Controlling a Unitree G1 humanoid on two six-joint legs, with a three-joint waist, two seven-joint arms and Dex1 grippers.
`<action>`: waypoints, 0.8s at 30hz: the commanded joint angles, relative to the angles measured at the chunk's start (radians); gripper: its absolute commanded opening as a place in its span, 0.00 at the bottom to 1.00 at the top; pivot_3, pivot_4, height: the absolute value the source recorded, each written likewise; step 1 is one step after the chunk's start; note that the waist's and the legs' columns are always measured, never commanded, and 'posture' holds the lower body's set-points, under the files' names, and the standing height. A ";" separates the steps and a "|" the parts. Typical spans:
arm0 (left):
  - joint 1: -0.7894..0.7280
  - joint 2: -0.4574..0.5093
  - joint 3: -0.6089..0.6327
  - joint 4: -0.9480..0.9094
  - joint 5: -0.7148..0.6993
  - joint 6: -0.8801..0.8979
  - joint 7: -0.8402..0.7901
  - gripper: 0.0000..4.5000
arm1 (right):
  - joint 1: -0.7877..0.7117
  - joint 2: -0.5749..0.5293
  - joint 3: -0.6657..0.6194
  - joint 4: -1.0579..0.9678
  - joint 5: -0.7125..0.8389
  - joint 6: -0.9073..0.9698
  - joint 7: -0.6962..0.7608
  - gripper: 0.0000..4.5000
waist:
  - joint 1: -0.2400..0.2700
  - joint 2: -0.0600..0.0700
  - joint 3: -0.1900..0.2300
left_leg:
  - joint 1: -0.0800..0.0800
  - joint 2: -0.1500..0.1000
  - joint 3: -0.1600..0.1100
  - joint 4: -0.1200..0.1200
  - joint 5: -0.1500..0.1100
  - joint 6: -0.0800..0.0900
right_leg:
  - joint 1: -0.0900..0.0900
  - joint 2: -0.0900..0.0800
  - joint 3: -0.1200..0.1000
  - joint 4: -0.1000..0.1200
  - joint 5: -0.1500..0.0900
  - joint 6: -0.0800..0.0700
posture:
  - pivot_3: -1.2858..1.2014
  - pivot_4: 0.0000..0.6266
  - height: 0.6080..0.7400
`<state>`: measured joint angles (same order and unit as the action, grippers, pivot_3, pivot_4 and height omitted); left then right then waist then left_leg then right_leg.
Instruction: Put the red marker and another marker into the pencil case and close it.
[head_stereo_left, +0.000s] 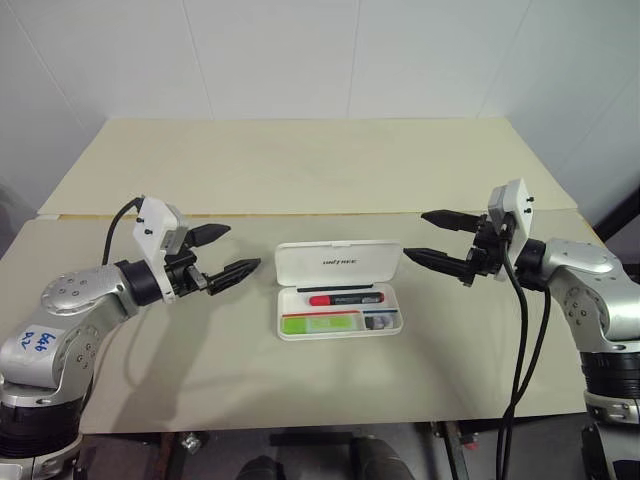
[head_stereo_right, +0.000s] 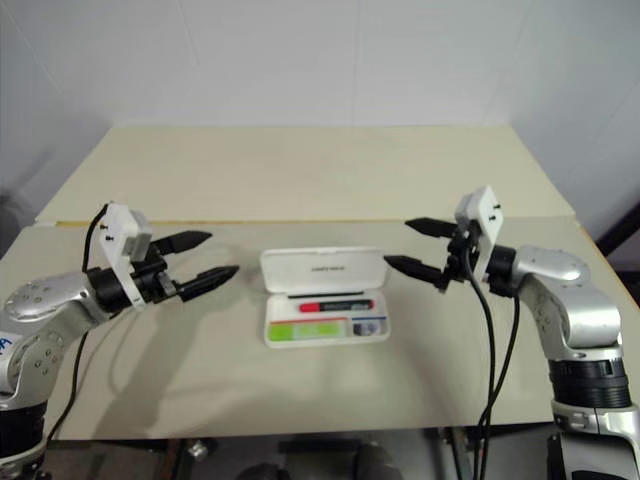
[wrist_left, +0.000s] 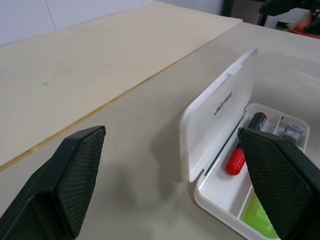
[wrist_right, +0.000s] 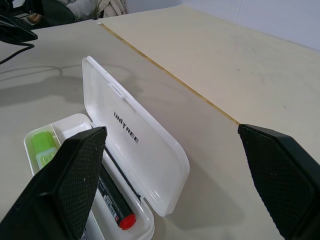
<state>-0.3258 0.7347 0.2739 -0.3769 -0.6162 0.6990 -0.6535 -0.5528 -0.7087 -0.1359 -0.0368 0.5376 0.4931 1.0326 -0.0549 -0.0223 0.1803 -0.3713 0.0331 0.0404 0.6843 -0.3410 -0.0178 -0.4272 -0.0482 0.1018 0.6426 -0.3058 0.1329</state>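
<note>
Pencil case (head_stereo_left: 339, 290) sits open at mid-table, lid (head_stereo_left: 338, 265) raised. Inside I see the red marker (head_stereo_left: 341, 298) in the far slot and the lime-green marker (head_stereo_left: 320, 323) in the near one. Left gripper (head_stereo_left: 222, 252) and right gripper (head_stereo_left: 440, 238) flank it, jaws spread, empty.

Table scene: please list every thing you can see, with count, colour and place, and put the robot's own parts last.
table: one, beige, under everything.
pencil case: one, white, table centre, lid standing open.
red marker: one, red cap and black barrel, lying in the case's rear compartment.
green marker: one, lime green, lying in the case's front compartment.
small dark item: one, in the case beside the green marker; too small to identify.
left gripper: one, black fingers, open, left of the case.
right gripper: one, black fingers, open, right of the case.
</note>
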 joint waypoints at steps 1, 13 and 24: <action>0.004 -0.004 0.022 -0.025 -0.007 -0.028 -0.002 1.00 | -0.024 0.002 -0.017 -0.010 0.007 -0.023 -0.004 0.99 | 0.000 0.000 0.000 | 0.000 0.000 0.000 0.000 0.000 0.000 | 0.000 0.000 0.000 0.000 0.000 0.000 | 0.52 0.24 1.00; 0.012 0.005 0.119 -0.013 -0.137 0.006 -0.030 0.91 | -0.020 0.015 -0.002 0.001 0.002 -0.041 0.006 1.00 | 0.000 0.000 0.000 | 0.000 0.000 0.000 0.000 0.000 0.000 | 0.000 0.000 0.000 -0.001 0.000 0.000 | 0.52 0.24 1.00; 0.039 0.032 0.124 -0.001 -0.106 -0.031 -0.056 0.11 | -0.015 0.004 0.009 0.016 0.001 -0.040 0.060 1.00 | 0.000 0.000 0.000 | 0.000 0.000 0.000 0.000 0.000 0.000 | 0.000 0.000 0.000 -0.002 0.000 0.000 | 0.52 0.24 1.00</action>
<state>-0.2885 0.7491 0.3726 -0.3749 -0.7288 0.6961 -0.7050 -0.5620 -0.6963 -0.1189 -0.0112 0.5340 0.4683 1.0829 -0.0553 -0.0224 0.1803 -0.3713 0.0331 0.0404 0.6841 -0.3410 -0.0178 -0.4271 -0.0484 0.1017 0.6401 -0.3058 0.1329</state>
